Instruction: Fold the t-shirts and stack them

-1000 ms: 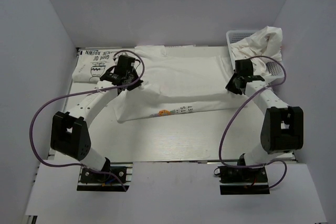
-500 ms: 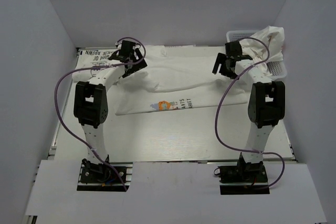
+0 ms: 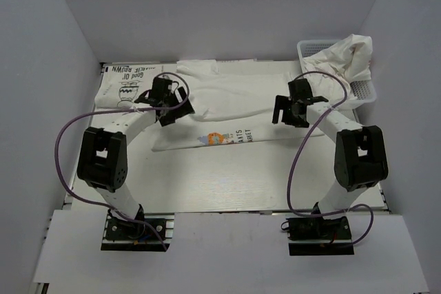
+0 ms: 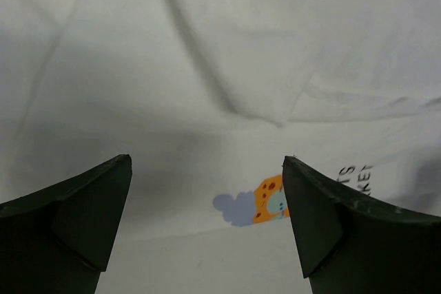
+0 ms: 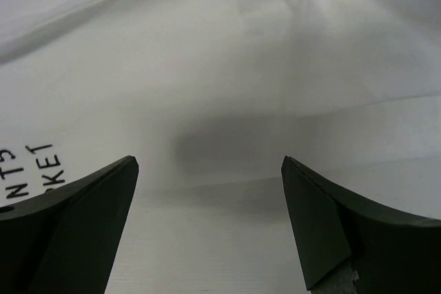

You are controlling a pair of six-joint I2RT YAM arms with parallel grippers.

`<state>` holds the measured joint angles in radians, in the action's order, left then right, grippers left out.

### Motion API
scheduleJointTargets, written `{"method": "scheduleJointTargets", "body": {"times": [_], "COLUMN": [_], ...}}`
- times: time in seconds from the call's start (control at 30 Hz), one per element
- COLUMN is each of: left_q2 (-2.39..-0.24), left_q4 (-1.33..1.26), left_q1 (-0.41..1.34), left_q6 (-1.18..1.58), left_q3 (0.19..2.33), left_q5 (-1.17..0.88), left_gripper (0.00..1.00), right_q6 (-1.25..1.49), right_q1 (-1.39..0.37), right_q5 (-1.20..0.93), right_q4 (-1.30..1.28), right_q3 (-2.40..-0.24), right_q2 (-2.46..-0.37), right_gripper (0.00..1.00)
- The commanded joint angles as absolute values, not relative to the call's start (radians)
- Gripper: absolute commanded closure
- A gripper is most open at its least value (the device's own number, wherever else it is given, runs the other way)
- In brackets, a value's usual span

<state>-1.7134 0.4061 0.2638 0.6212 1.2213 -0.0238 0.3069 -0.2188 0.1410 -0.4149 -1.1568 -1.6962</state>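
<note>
Bright even light; soft shadow on t-shirt [image 5: 227, 146], perhaps slightly blurred.

A t-shirt [image 3: 238, 101] lies across the middle of the table [image 3: 227, 180], with another shirt [image 3: 118, 87] at its left. A bundle of cloth [image 3: 348, 60] sits in the basket [image 3: 314, 47] at the far right.

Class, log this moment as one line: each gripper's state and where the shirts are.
left gripper: open | right gripper: open | printed shirt: on table, under both grippers | crumpled shirt: in basket
</note>
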Motion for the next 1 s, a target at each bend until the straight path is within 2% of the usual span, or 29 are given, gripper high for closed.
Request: {"method": "scheduleJointTargets", "body": {"times": [0.0, 0.4, 0.6, 0.8, 0.9, 0.97], "left_q2": [-1.680, -1.746, -1.767, -1.747, -1.729, -1.717], "left_q4": [0.307, 0.388, 0.451, 0.497, 0.517, 0.526], "left_q1": [0.268, 0.249, 0.249, 0.249, 0.249, 0.249], "left_q6": [0.638, 0.647, 0.647, 0.647, 0.638, 0.638], "left_q3": [1.080, 0.980, 0.962, 0.953, 0.953, 0.953], "left_q5": [-0.175, 0.007, 0.086, 0.162, 0.193, 0.193], "left_gripper": [0.00, 0.00, 0.00, 0.00, 0.00, 0.00], "right_q6": [0.275, 0.397, 0.298, 0.212, 0.155, 0.120], "right_q1": [-0.268, -0.288, -0.265, -0.210, -0.198, -0.196], "right_q5": [0.089, 0.458, 0.605, 0.652, 0.627, 0.533], "right_q4": [-0.331, -0.305, -0.204, -0.126, -0.103, -0.106], "right_q3": [-1.094, -1.248, -1.373, -1.557, -1.585, -1.571], "right_q2": [-1.661, -1.888, -2.022, -2.112, -2.111, -2.083], "right_gripper": [0.10, 0.10, 0.10, 0.10, 0.10, 0.10]}}
